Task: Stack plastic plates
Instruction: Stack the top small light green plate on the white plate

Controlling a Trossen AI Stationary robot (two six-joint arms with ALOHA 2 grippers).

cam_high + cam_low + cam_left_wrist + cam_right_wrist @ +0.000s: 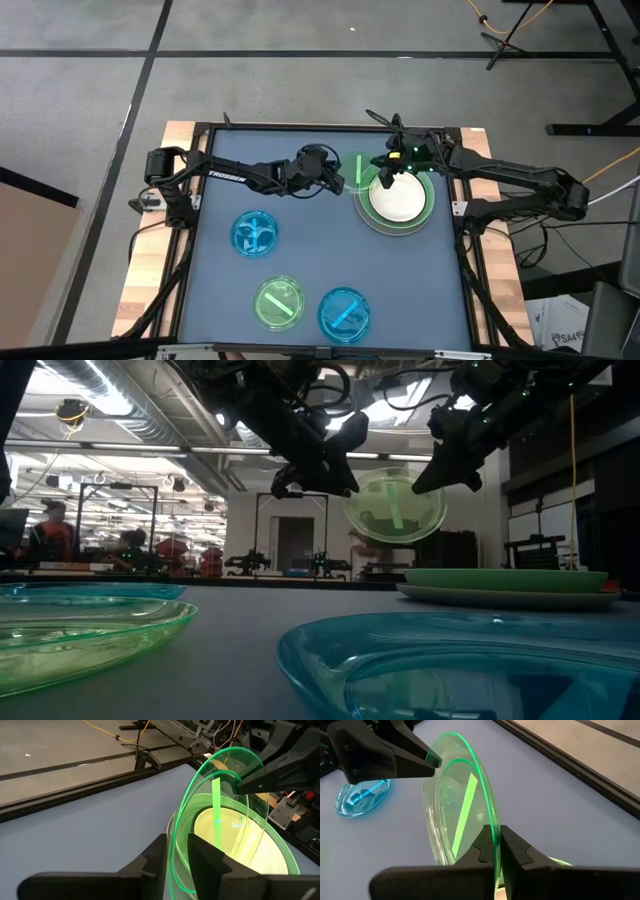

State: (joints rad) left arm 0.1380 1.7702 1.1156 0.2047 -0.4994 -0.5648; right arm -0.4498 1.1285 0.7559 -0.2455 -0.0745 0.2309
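we've got the green translucent plate (396,506) on edge above the stack (398,203), left gripper (176,851) parted around its rim and right gripper (496,845) pinching it, 9 and 3 o'clock; probably a handover.

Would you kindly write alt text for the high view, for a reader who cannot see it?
Seen from above, the right gripper alone pinches a translucent green plate held on edge beside a stack with a white plate on a light green plate. Two blue plates and another green one lie flat on the table.
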